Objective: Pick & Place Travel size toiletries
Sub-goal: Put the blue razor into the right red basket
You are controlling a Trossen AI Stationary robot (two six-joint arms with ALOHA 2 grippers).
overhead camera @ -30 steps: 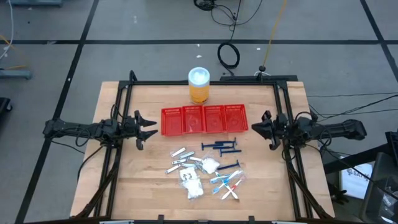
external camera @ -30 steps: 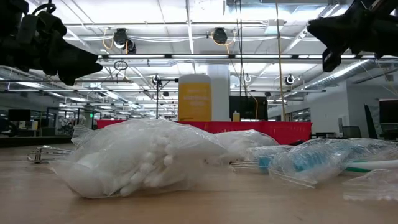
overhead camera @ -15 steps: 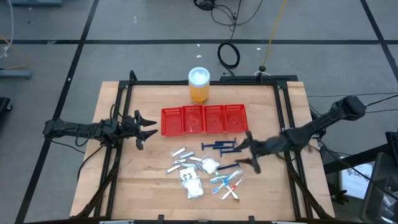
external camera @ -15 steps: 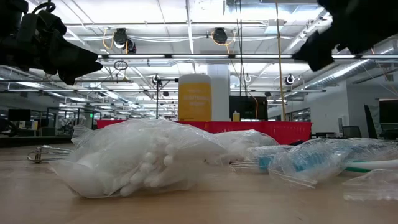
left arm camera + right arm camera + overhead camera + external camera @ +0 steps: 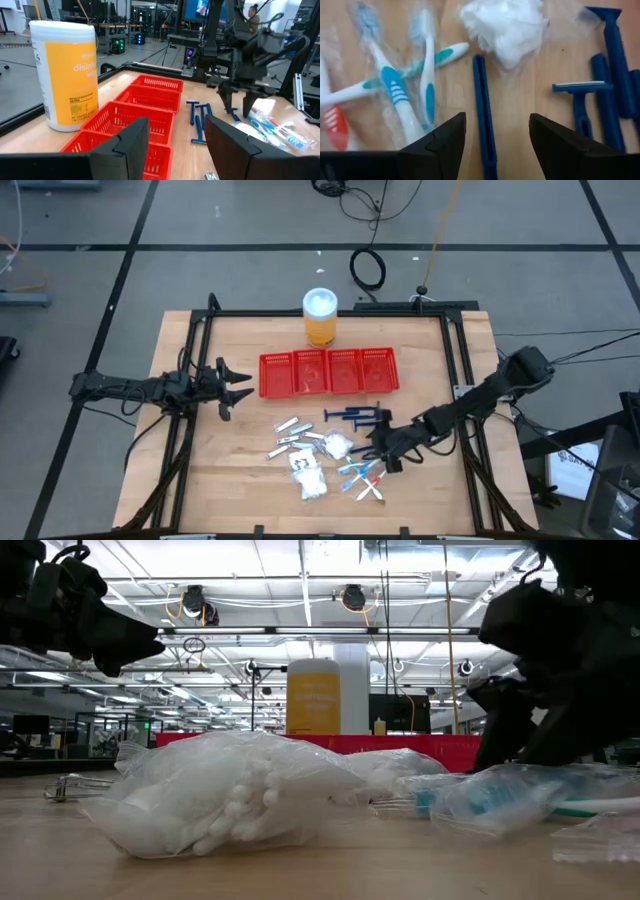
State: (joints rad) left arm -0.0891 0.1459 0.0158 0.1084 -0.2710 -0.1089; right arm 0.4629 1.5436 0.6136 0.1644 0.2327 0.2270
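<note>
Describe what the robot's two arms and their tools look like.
Both arms are dark, slim and jointed, with black cables running along them. The left tool and the right tool each end in two dark fingers. Up close, the right tool's fingers are matte black, blocky and angular. No markings are visible.

Right gripper (image 5: 381, 452) reaches low with jaws apart; left gripper (image 5: 232, 385) waits, jaws apart.
</note>
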